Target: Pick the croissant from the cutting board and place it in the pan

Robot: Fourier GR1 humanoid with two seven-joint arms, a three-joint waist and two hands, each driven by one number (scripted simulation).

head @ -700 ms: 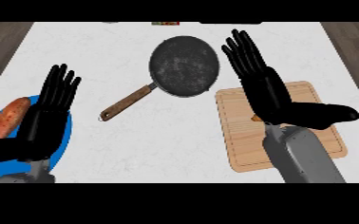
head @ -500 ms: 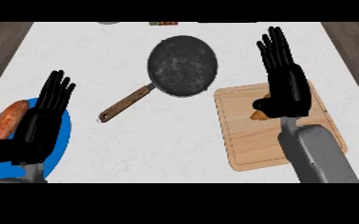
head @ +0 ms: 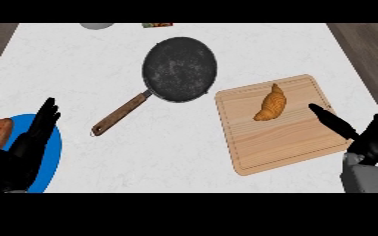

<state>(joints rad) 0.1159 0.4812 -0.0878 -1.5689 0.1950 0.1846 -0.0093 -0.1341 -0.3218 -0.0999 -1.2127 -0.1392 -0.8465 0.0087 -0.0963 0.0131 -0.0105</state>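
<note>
The croissant (head: 270, 103) lies on the cutting board (head: 284, 145), toward its far half, and nothing touches it. It is likely light, soft and flaky, so it would crush or shed crumbs under a hard squeeze. The thick middle of the curve looks the best place to take hold, with fingers on one long side and the thumb on the other; the thin tips would probably break.

The right hand (head: 341, 126) shows at the board's right edge with fingers straight, holding nothing, near the croissant but apart from it. The left hand (head: 33, 135) rests open at the lower left over a blue plate (head: 52, 162).

The pan (head: 179, 69) sits just left of the board, its bowl bare and its handle (head: 118, 114) pointing away toward the lower left. The white surface (head: 170, 155) between them is open, so the carry looks short, with only the pan's low rim to lift over.
</note>
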